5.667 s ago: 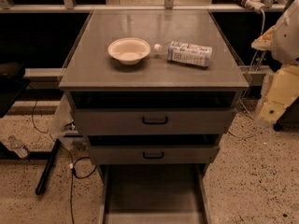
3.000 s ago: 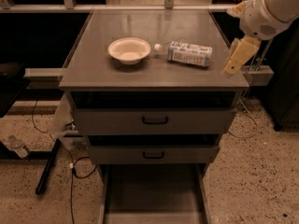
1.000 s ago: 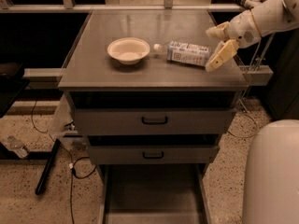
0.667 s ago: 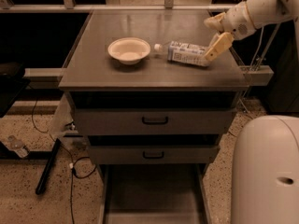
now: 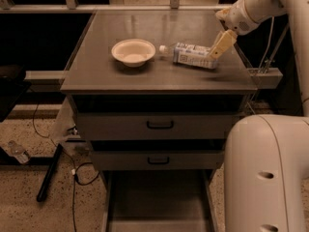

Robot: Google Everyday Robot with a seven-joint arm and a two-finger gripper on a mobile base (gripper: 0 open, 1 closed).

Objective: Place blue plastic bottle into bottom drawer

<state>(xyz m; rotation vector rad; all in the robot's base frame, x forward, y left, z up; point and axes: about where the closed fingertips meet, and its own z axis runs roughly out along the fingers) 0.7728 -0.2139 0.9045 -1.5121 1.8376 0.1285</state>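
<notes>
The blue plastic bottle (image 5: 192,55) lies on its side on the grey cabinet top (image 5: 154,74), white cap pointing left toward the bowl. My gripper (image 5: 222,43) hangs from the arm at the upper right, just above and beside the bottle's right end. The bottom drawer (image 5: 157,204) is pulled out at the foot of the cabinet, its flat grey floor bare.
A white bowl (image 5: 133,51) sits left of the bottle. Two shut drawer fronts with black handles (image 5: 160,125) lie below the top. My white arm base (image 5: 268,175) fills the lower right. Cables and a black bar (image 5: 48,175) lie on the floor at left.
My arm has swung in from the right and come down over the cabinet top. The gripper now sits at the bottle's right end. The bottle and bowl have not moved.
</notes>
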